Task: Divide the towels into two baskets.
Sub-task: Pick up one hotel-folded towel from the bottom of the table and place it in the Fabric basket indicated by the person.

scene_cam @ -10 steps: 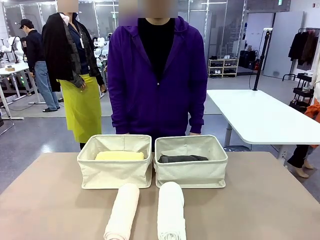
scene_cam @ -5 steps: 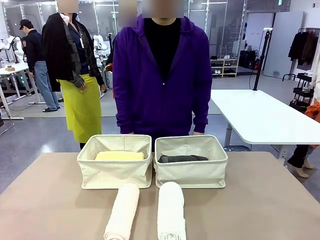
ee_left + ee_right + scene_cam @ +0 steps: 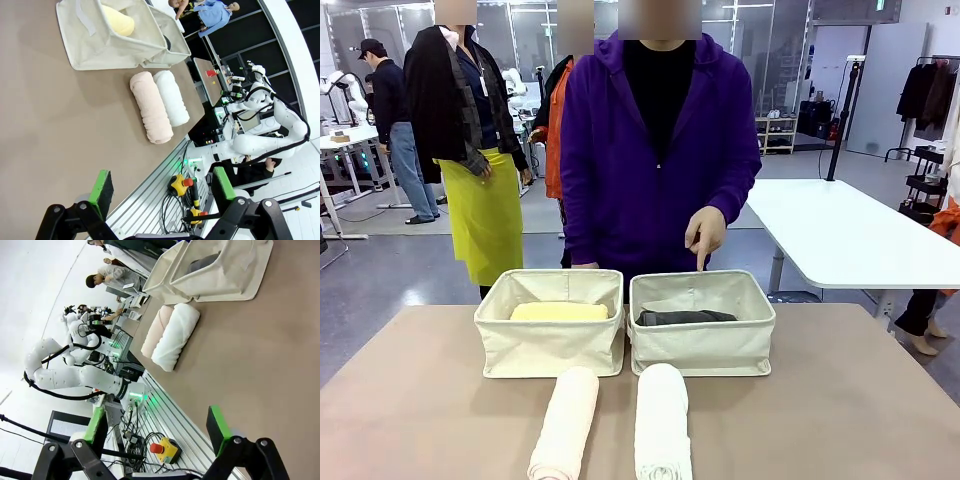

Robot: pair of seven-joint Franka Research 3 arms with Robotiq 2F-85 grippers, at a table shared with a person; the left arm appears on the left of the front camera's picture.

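The pale yellow towel [image 3: 559, 312] lies in the basket left of centre [image 3: 549, 345], the dark grey towel [image 3: 685, 318] in the basket right of centre [image 3: 702, 348], over which a person's hand [image 3: 706, 232] points down. The cream towel [image 3: 567, 425] and the white towel [image 3: 662, 425] lie side by side on the table [image 3: 860, 400], at lower centre. The left tool [image 3: 162, 185] and the right tool [image 3: 156, 422] are both wide apart and hold nothing.

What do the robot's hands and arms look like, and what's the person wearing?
The left gripper and right gripper each have two black, jointed fingers with bright green pads. The arms are out of view. The person wears a purple zip hoodie with long sleeves.
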